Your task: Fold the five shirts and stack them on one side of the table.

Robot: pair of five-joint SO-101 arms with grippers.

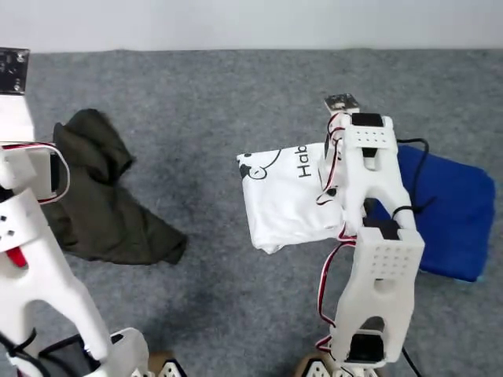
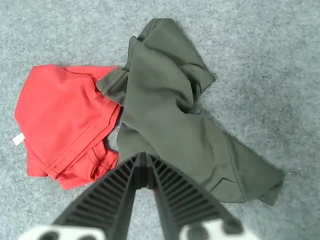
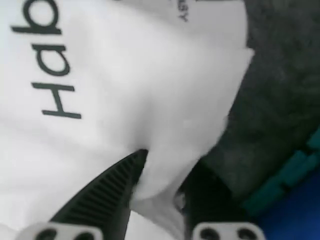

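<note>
**Right arm pinching, left arm closed**

The right arm stretches across the white shirt, and the right gripper is clamped on a fold of it. The left arm stands well apart from that shirt. The left gripper has its fingers pressed together.

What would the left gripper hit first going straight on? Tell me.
Probably the olive-green shirt, right ahead of the left gripper; the red shirt lies beside that line. Depth unclear.

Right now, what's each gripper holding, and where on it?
Right gripper pinches the white shirt at a bunched fold near its edge. Left gripper: shut, empty, over the dark green shirt.
</note>
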